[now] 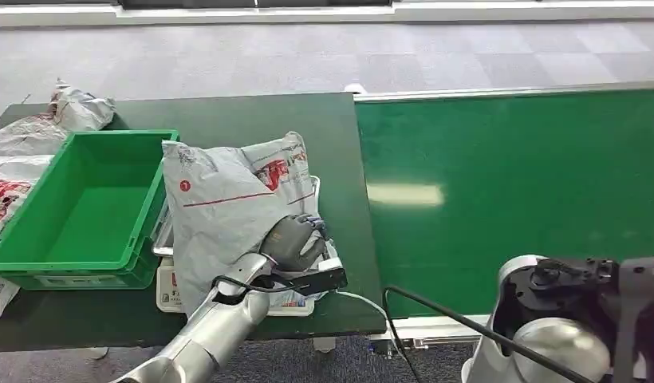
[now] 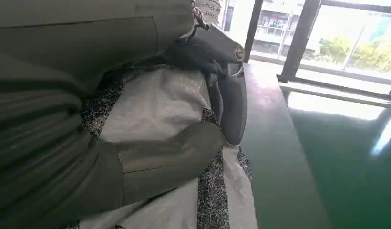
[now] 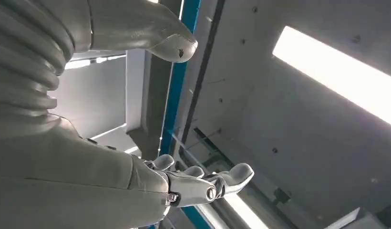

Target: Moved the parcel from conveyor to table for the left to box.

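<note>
A grey parcel (image 1: pixel 228 211) with red print is seen lying on the dark green bench (image 1: pixel 252 116), near the bench's right edge and just beside the green conveyor belt (image 1: pixel 507 183). It is spread over a white scale-like tray (image 1: pixel 168 299) close to the bench's front edge, with its upper end tilted up against the rim of a green box (image 1: pixel 84 207) that stands toward the bench's left side. The left hand (image 1: pixel 296 242) is pressed onto the lower right part of the parcel, its silver arm (image 1: pixel 220 319) reaching in over the front edge. In the left wrist view the thumb (image 2: pixel 169 160) and the dark fingers (image 2: pixel 231 109) are curled around a bunched fold of the grey bag (image 2: pixel 155 107), so the parcel is gripped. More crumpled mail bags (image 1: pixel 37 132) are piled at the bench's left edge and rear left corner, behind and beside the box. The right hand (image 3: pixel 198 183) is shown in its wrist view held up against a ceiling with a bright light panel (image 3: pixel 336 76), its pale fingers spread apart and nothing held in them. The right arm's shoulder housing (image 1: pixel 559 319) is visible at the near end of the conveyor
</note>
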`<state>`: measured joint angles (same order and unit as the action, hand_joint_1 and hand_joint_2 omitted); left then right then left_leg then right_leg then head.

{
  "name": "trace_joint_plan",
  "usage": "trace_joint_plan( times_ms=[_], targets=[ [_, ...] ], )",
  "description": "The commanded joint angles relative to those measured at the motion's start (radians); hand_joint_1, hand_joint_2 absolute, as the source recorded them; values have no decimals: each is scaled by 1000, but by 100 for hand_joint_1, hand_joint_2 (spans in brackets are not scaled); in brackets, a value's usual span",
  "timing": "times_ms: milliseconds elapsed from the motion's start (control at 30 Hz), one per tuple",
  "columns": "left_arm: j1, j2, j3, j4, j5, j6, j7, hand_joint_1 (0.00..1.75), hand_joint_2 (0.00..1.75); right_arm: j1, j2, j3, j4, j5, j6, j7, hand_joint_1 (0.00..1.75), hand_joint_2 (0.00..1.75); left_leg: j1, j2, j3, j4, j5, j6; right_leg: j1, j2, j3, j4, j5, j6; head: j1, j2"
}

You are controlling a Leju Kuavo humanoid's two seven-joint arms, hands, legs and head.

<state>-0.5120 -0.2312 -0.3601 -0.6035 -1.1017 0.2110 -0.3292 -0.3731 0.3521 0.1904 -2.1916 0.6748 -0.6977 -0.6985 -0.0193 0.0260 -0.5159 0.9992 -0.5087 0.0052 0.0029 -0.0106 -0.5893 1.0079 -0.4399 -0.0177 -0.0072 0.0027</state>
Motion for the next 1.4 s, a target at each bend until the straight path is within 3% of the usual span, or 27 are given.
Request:
trace_joint_plan(
  times_ms=[33, 200, 233, 267, 400, 433, 467, 533, 933, 1000, 1033, 1067, 1100, 1133, 1200, 1300, 1367, 1400],
  targets=[
    [5, 34, 70, -47, 69, 82, -54, 175, 175, 46, -3, -32, 6, -2, 0, 0, 0, 175, 1, -1, 3, -1, 0, -2, 1, 1, -1, -2, 0, 0, 0, 0],
    [5, 34, 70, -47, 69, 82, -54, 175, 175, 46, -3, -32, 6, -2, 0, 0, 0, 175, 1, -1, 3, -1, 0, -2, 1, 1, -1, -1, 0, 0, 0, 0],
    [124, 18, 224, -400, 588, -19, -369, 175, 175, 41, -3, -42, 49, -28, 0, 0, 0, 175, 2, -3, 3, -4, 1, -4, 1, 1, -1, -4, 2, 1, 0, 0],
    [163, 52, 191, -518, 725, -69, -369, 175, 175, 37, -3, -42, 62, -36, 0, 0, 0, 175, 2, -1, 1, -1, 0, -2, 1, 2, -3, -1, 1, 0, 0, 0],
    [163, 52, 191, -518, 725, -69, -369, 175, 175, 37, -3, -42, 62, -36, 0, 0, 0, 175, 2, -1, 1, -1, 1, -3, 1, 2, -3, -2, 1, 0, 0, 0],
    [203, 70, 189, -654, 892, -152, -369, 175, 175, 44, -3, -32, 66, -42, 0, 0, 0, 175, 2, -1, 1, -2, 1, -3, 1, 2, -3, -2, 1, 1, 0, 0],
    [254, 38, 329, -946, 1302, -383, -369, 175, 175, 12, -3, -43, 124, -52, 0, 0, 0, 175, 3, 3, -2, -1, 0, -4, 2, 7, -7, -2, 2, 0, 0, 0],
    [253, 14, 384, -995, 1316, -382, -369, 175, 175, 3, -3, -44, 135, -49, 0, 0, 0, 175, 3, 1, -3, -1, 0, -4, 2, 5, -7, -2, 1, 0, 0, 0],
    [243, 0, 411, -1008, 1345, -408, -369, 175, 175, -1, -3, -41, 140, -51, 0, 0, 0, 175, 1, -3, -3, -2, 1, -3, 1, 1, -6, -2, 1, 1, 0, 0],
    [222, -43, 477, -1046, 1268, -371, -369, 175, 175, -3, -3, -42, 145, -44, 0, 0, 0, 175, 1, -3, -3, -1, 1, -2, 1, 0, -7, -1, 1, 0, 0, 0],
    [192, -46, 477, -1079, 1118, -245, -369, 175, 175, -1, -3, -43, 148, -43, 0, 0, 0, 175, 1, -3, -4, -1, 1, -3, 1, 1, -7, -1, 1, 1, 0, 0],
    [177, -17, 420, -1090, 963, -78, -369, 175, 175, 1, -3, -49, 145, -36, 0, 0, 0, 175, 1, -3, -4, -1, 0, -3, 1, 1, -8, -1, 1, 0, 0, 0],
    [132, 72, 265, -975, 761, 272, -369, 175, 175, 12, -3, -55, 139, -33, 0, 0, 0, 175, 2, -4, -6, 1, 0, -2, 1, 0, -9, 0, 1, 0, 0, 0],
    [65, 88, 237, -800, 526, 487, -367, 175, 175, 22, -3, -57, 134, -31, 0, 0, 0, 175, 2, -4, -6, 0, 0, -3, 2, 0, -9, -1, 1, 0, 0, 0],
    [-38, -25, 372, -660, 82, 487, -310, 175, 175, 30, -3, -49, 138, -27, 0, 0, 0, 175, 2, -17, -5, -2, 4, -3, 2, -13, -5, -3, 0, 0, 0, 0],
    [-167, -58, 425, -511, -378, 487, -124, 175, 175, 20, -3, -30, 170, -18, 0, 0, 0, 175, 1, -15, -5, -1, 4, -2, 1, -11, -6, -1, 1, 0, 0, 0],
    [-217, 55, 235, -459, -469, 487, 120, 175, 175, 20, -3, -23, 181, -18, 0, 0, 0, 175, 1, -12, -5, 0, 3, -2, 1, -8, -7, -1, 1, 1, 0, 0],
    [-284, 148, 54, -387, -469, 487, 298, 175, 175, 22, -3, -16, 186, -15, 0, 0, 0, 175, 1, -14, -5, -1, 4, -3, 1, -9, -6, -2, 2, 1, 0, 0]
  ],
)
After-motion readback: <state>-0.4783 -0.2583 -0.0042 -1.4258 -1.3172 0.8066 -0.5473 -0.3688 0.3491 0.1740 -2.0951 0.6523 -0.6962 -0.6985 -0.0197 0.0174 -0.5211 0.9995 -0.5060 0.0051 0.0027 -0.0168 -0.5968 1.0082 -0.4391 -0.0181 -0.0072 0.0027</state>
